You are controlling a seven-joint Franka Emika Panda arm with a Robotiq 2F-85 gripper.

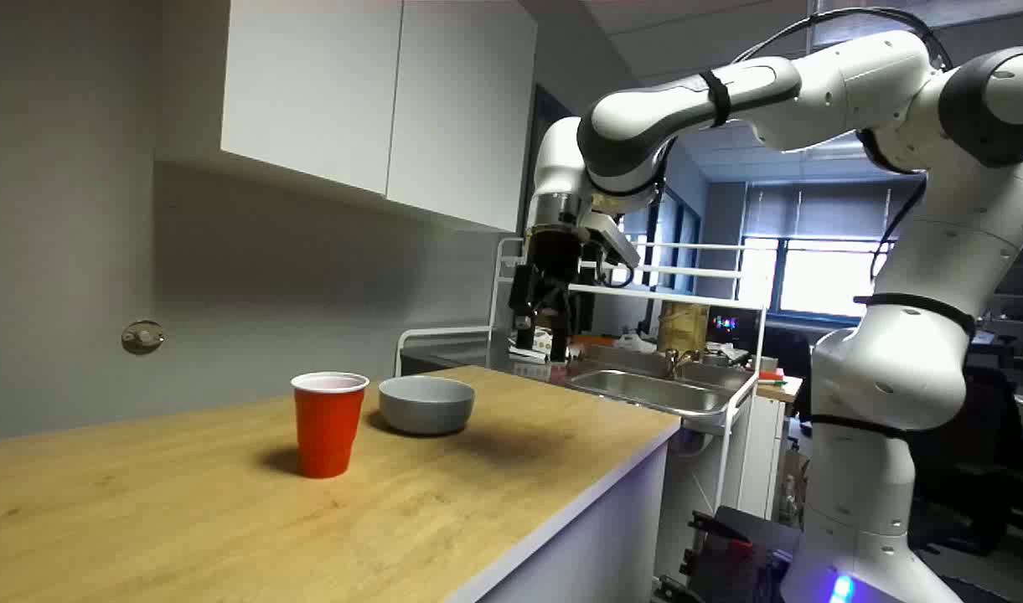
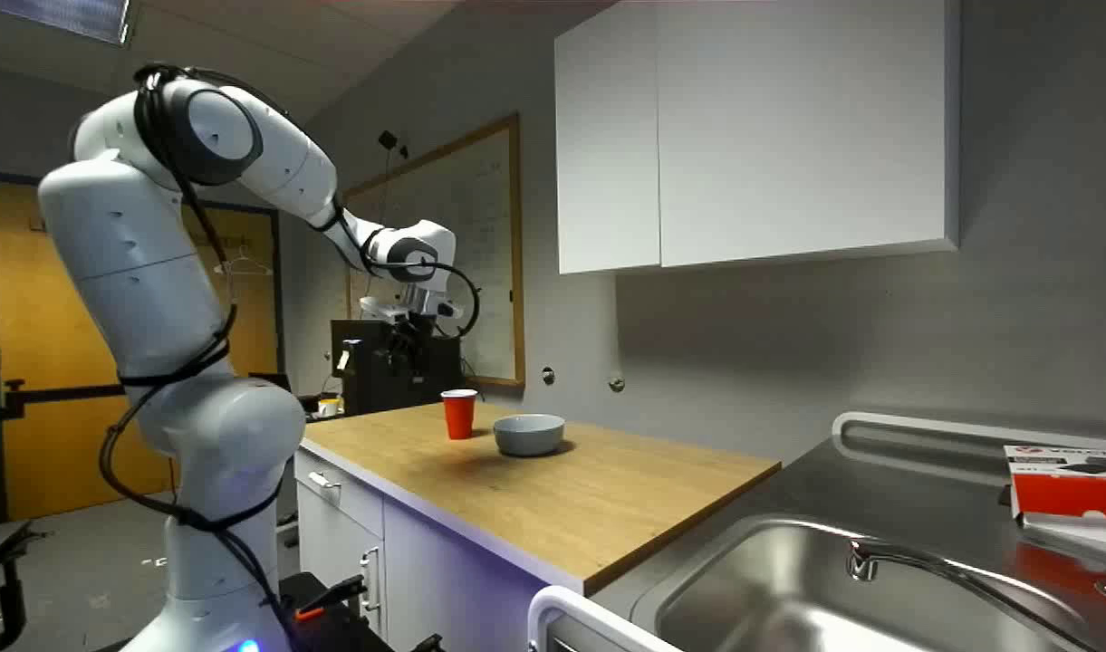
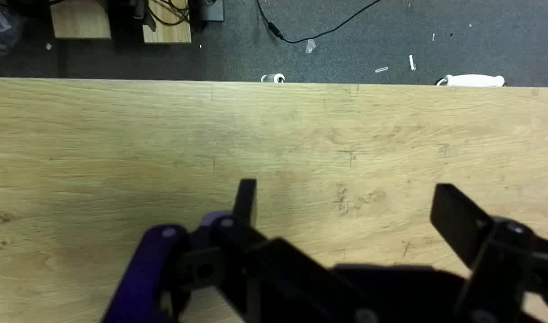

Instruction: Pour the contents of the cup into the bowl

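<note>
One wooden counter (image 1: 477, 490) stretched out, with the white arm (image 1: 951, 251) beside it. The gripper (image 3: 344, 197) hung well above the wood, its fingers spread wide around nothing. The grey bowl (image 1: 427, 410) sat upright on the top; the red cup (image 1: 330, 431) stood near it, apart and upright, contents hidden. Reaching the cup looked like the step in hand — it called for straddling the sides below the rim, squeezing gently lest thin plastic buckle, and not tilting early.

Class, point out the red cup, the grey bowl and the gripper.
Red cup (image 1: 328, 434), in an exterior view: its outer wall.
Grey bowl (image 2: 528, 440), in an exterior view: its outer wall.
Gripper (image 3: 345, 197), wrist view: midway between its fingertips.
</note>
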